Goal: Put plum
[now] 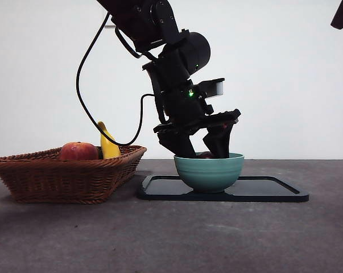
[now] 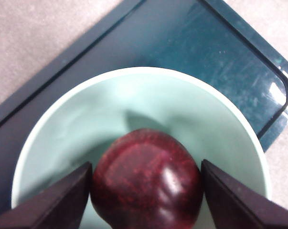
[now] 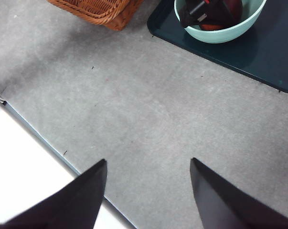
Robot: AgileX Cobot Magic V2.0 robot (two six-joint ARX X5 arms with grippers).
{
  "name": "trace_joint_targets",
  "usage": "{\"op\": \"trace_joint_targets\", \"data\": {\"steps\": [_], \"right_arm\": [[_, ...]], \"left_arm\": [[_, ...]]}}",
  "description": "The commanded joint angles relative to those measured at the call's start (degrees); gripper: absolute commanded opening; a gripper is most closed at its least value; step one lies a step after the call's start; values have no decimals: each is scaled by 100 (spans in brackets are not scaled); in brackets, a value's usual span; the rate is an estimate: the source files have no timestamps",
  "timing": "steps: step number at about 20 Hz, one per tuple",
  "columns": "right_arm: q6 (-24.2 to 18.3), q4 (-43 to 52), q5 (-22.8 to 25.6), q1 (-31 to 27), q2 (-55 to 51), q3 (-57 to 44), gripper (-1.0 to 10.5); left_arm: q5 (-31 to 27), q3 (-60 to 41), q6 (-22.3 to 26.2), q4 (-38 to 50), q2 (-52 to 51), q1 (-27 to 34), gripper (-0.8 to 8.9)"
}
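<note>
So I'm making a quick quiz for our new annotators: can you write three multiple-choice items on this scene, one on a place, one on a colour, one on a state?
1. Where is the plum?
A. in the basket
B. over the bowl, between the left hand's jaws
C. on the bare table

2. What colour is the bowl?
A. pale green
B. red
C. yellow

3. How is the right hand?
A. shut on the banana
B. shut on the apple
C. open and empty

Answers:
1 B: the left wrist view shows the left hand gripping the plum just inside the bowl's rim.
2 A: it reads pale green in all views, on the dark tray.
3 C: its jaws stand apart over bare table, nothing between them.
</note>
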Motion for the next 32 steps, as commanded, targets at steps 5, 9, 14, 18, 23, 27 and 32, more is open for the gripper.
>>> {"op": "trace_joint_targets", "data": {"steps": [5,9,14,18,23,27,32], "right_arm": [[-7,59,-11,28,33,57,275],[-7,57,-11,28,33,57,275],[-7,57,-11,28,28,57,275],[-7,57,-11,28,28,57,275],[-7,57,-11,28,28,57,275],[-7,55,-13,28,22,57,275],[-28,57,-11,28,-17,57,275]], "left_arm": [[-15,186,48,20,186,-72,238],[-13,409,48,-155,42,-48,239],[-11,1292,26,-752,-313,11,240],[-11,1867,22,-1147,-837,105,240],[-11,1867,2,-1576,-1961,391,240],[7,1860,-17,-2378,-2682,822,240],[31,1770,-11,-3217,-3193,1281,240]]}}
